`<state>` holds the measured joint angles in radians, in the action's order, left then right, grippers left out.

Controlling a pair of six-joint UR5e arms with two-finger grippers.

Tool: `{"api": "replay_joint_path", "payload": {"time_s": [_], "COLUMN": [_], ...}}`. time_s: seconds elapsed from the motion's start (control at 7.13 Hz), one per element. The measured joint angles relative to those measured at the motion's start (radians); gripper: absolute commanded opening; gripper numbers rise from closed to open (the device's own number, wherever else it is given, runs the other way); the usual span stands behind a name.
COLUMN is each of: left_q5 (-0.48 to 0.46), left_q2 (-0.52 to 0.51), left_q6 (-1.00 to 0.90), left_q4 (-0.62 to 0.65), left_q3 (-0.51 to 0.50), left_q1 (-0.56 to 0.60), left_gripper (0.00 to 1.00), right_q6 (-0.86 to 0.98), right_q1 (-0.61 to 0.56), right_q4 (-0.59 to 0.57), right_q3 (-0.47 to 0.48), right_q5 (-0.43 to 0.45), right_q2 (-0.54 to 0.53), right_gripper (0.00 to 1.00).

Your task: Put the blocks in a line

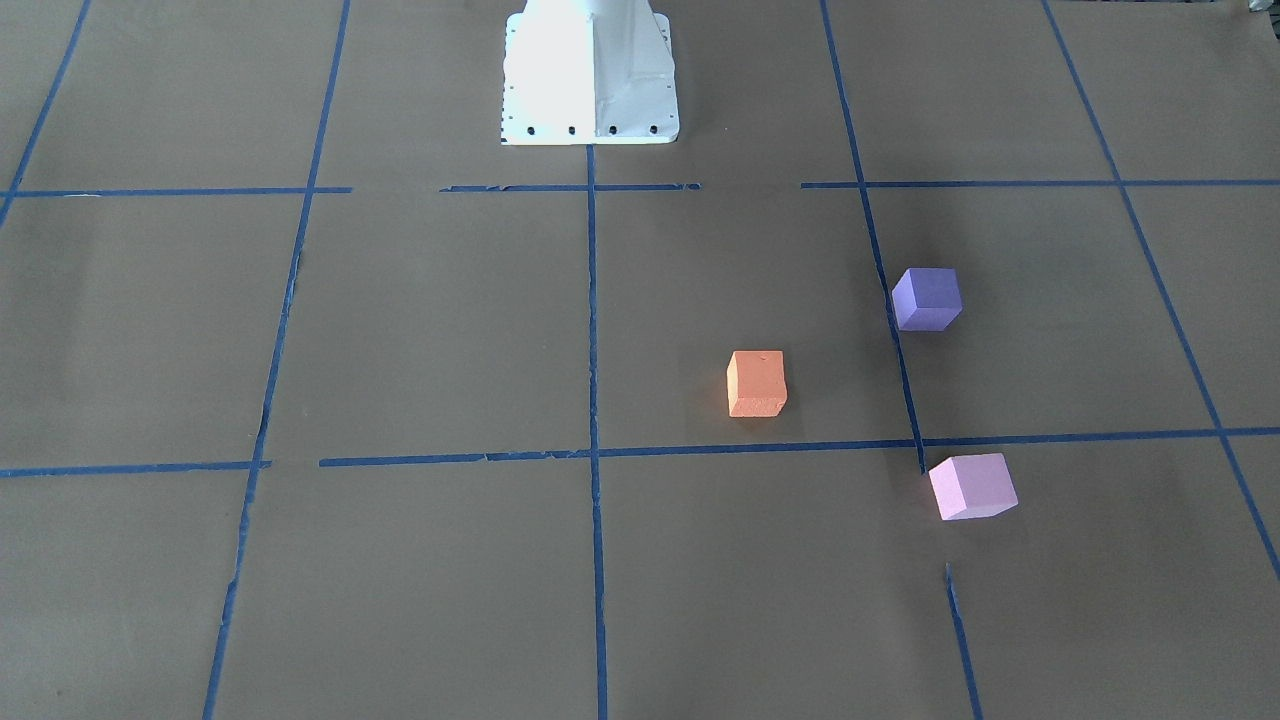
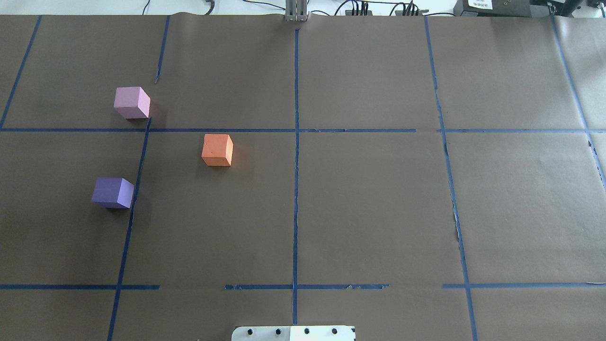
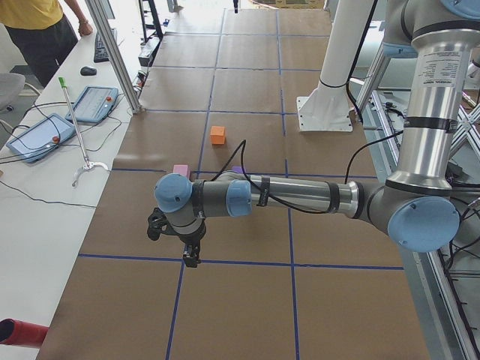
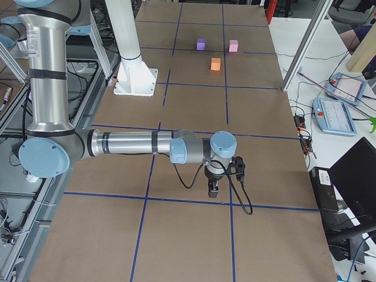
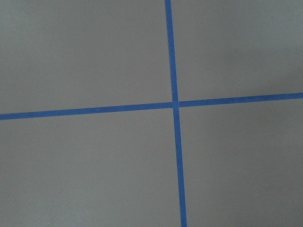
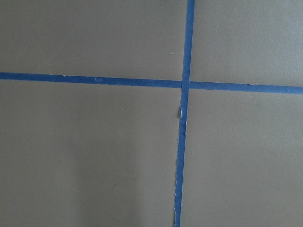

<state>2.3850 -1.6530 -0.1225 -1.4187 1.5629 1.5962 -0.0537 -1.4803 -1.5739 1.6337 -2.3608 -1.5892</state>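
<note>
I see brown paper (image 2: 369, 208) covering the table, divided into rectangles by blue tape lines (image 2: 296, 189). In the exterior left view, the white side bench (image 3: 30, 247) carries a pendant (image 3: 91, 103), a second pendant (image 3: 41, 136) near it, a keyboard (image 3: 101, 46), a mouse (image 3: 88, 70) and a grabber stick (image 3: 73, 124). A person in a yellow shirt (image 3: 34, 19) stands at the bench's far end.

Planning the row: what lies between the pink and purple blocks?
Overhead view: only a blue tape line on brown paper separates pink block and purple block.
</note>
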Motion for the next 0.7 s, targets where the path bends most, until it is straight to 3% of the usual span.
{"api": "replay_joint_path", "payload": {"time_s": [0.7], "left_q5": [0.016], "left_q2": [0.009], "left_q6": [-0.010], "left_q4": [-0.018], "left_q3": [-0.021], "left_q1": [-0.001], "left_gripper": [1.00], "right_q6": [0.000], "right_q1": [0.000], "right_q4": [0.000], "right_q3": [0.000], "right_q5": [0.000], "right_q2": [0.000], "right_gripper": [1.00]}}
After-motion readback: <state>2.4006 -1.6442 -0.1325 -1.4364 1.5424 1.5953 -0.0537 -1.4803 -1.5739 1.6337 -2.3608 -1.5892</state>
